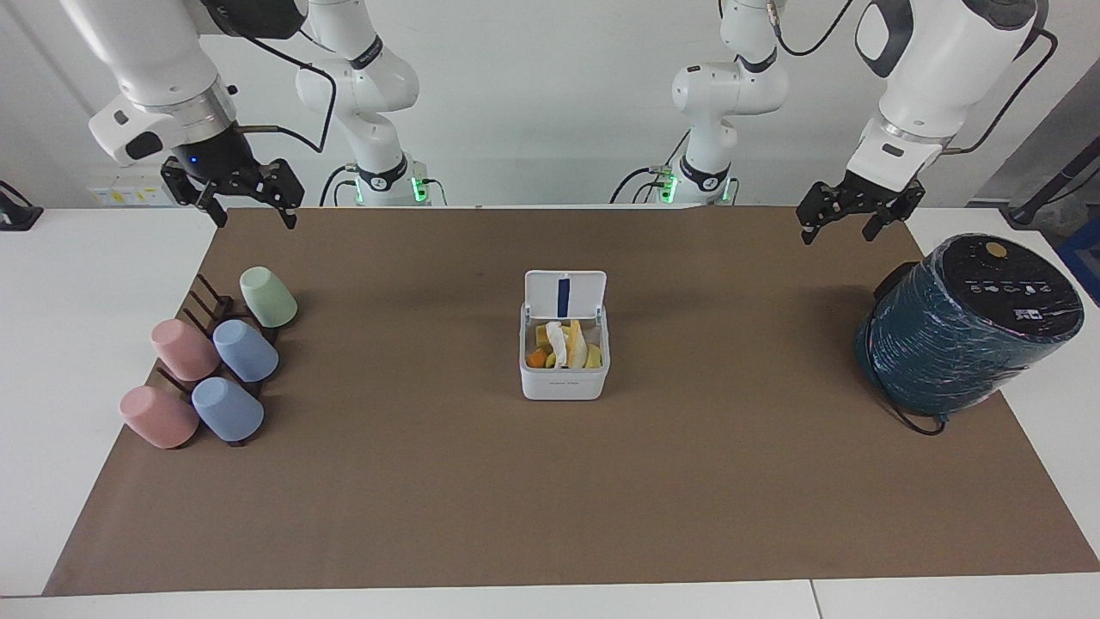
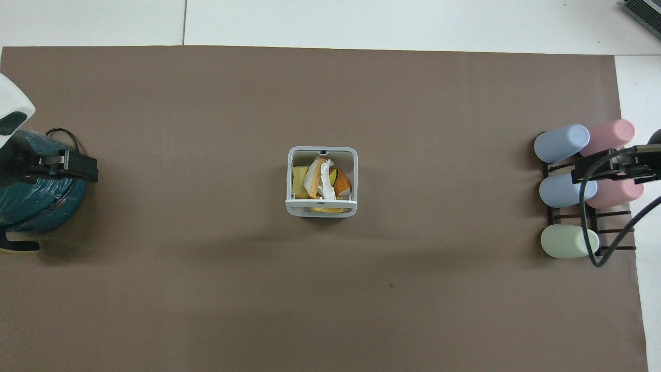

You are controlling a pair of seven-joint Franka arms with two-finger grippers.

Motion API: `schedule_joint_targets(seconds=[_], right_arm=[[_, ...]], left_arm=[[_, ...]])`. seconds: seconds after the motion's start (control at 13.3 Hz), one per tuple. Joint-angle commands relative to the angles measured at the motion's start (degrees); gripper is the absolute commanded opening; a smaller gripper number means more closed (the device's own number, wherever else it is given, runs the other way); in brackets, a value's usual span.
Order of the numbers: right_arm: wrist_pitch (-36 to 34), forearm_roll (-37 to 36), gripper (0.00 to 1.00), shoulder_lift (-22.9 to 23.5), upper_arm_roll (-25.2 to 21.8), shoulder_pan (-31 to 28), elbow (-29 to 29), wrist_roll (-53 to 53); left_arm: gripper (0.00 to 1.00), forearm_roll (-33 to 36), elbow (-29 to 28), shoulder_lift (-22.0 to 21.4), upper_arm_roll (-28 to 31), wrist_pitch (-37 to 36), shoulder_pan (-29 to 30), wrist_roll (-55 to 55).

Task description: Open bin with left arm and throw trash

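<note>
Left gripper (image 1: 846, 217) hangs empty; white bin (image 1: 564, 378) lid-up, trash (image 1: 563, 345) inside.

Both white jointed arms hang raised over their own ends of the table. The left arm's black two-finger gripper (image 1: 846, 215) points down, fingers spread and holding nothing. The right arm's black gripper (image 1: 249, 206), showing a small blue light on its wrist, also hangs open and empty.

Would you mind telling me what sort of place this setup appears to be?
Probably a robotics lab bench: two white arms mounted at a white table covered by a brown mat, with staged props, namely a small open bin of trash and pastel cups on a rack.
</note>
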Motion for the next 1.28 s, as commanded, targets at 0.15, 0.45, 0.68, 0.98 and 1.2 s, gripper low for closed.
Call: schedule_joint_targets(seconds=[0.15, 0.45, 0.68, 0.98, 1.2], right_arm=[[-0.35, 0.30, 1.00, -1.16, 0.09, -0.07, -0.99, -0.26], [-0.35, 0.30, 1.00, -1.16, 0.09, -0.07, -0.99, -0.26], [-0.35, 0.30, 1.00, -1.16, 0.09, -0.16, -0.98, -0.26], [-0.35, 0.30, 1.00, -1.16, 0.09, -0.07, -0.98, -0.26], [-0.35, 0.30, 1.00, -1.07, 0.09, -0.16, -0.98, -0.26]], left_arm=[[1.00, -0.81, 0.32, 0.03, 0.46, 0.63, -0.11, -0.82], [1.00, -1.60, 0.14, 0.03, 0.63, 0.72, -0.02, -0.90], [1.00, -1.60, 0.14, 0.03, 0.72, 0.81, -0.02, -0.82], [1.00, -1.60, 0.14, 0.03, 0.72, 0.81, -0.10, -0.55], [1.00, -1.51, 0.14, 0.03, 0.72, 0.89, -0.02, -0.29]])
